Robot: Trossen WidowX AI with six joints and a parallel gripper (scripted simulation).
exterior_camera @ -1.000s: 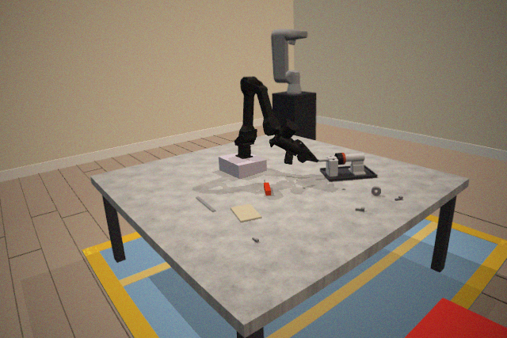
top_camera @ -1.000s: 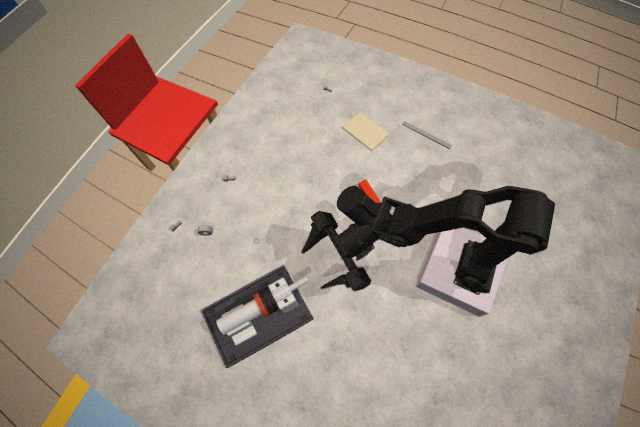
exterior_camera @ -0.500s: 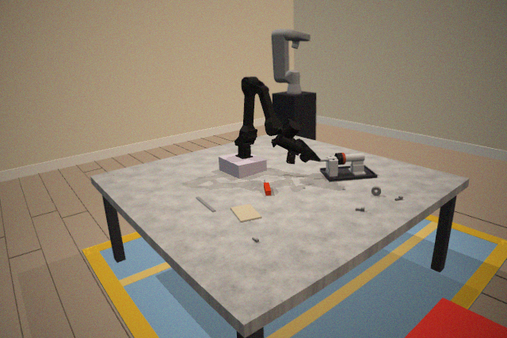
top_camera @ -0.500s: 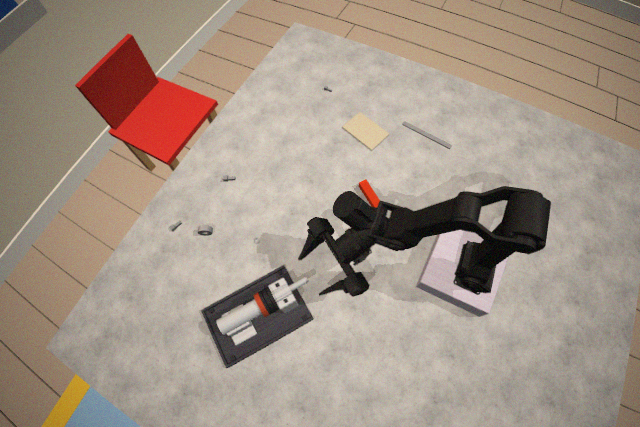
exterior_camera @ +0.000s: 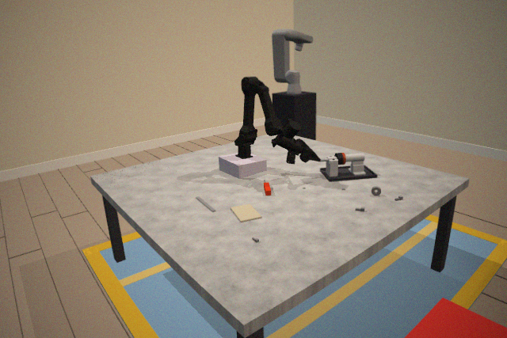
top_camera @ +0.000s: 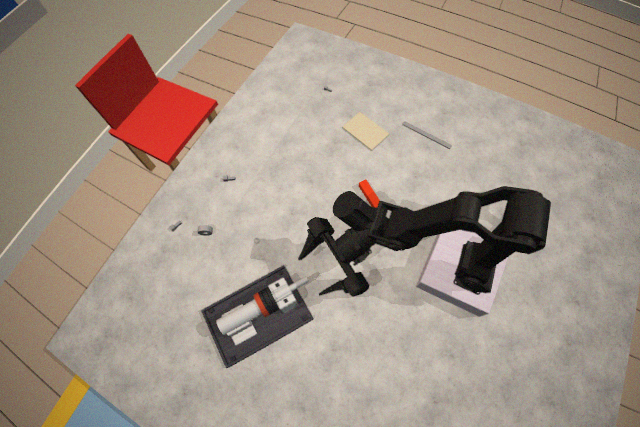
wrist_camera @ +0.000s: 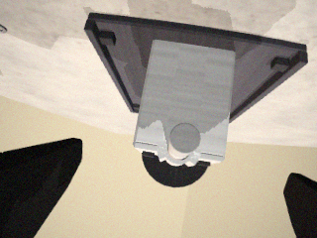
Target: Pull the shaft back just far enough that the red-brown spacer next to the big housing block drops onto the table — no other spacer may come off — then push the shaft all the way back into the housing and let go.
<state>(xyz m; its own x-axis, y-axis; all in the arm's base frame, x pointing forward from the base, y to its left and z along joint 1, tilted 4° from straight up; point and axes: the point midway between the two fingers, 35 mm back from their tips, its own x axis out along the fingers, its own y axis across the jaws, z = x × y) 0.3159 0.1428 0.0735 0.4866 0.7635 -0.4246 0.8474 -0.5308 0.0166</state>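
A pale shaft [top_camera: 301, 284] [wrist_camera: 184, 138] sticks out of a notched white block [exterior_camera: 332, 169] [wrist_camera: 190, 84] towards my gripper. Black spacers [top_camera: 267, 301] [exterior_camera: 337, 157] [wrist_camera: 175, 174] sit beyond that block. The red-brown spacer [top_camera: 258, 305] [exterior_camera: 343, 157] sits between them and the large white round housing [top_camera: 240, 317] [exterior_camera: 355, 157]; it is hidden in the wrist view. All this stands on a dark tray [top_camera: 289, 320] [exterior_camera: 348, 179] [wrist_camera: 258, 64]. My gripper [top_camera: 310, 276] [wrist_camera: 183, 167] is open and empty, its fingers wide apart on either side of the shaft's line, near its free end.
An orange-red handle [top_camera: 368, 192] [exterior_camera: 267, 188] lies beneath the arm's side. Farther off lie a yellow pad [top_camera: 365, 130] [exterior_camera: 245, 212], a grey bar [top_camera: 427, 135] [exterior_camera: 205, 203], a grey ring [top_camera: 205, 230] [exterior_camera: 375, 191] and small bolts [top_camera: 229, 178] [exterior_camera: 359, 209].
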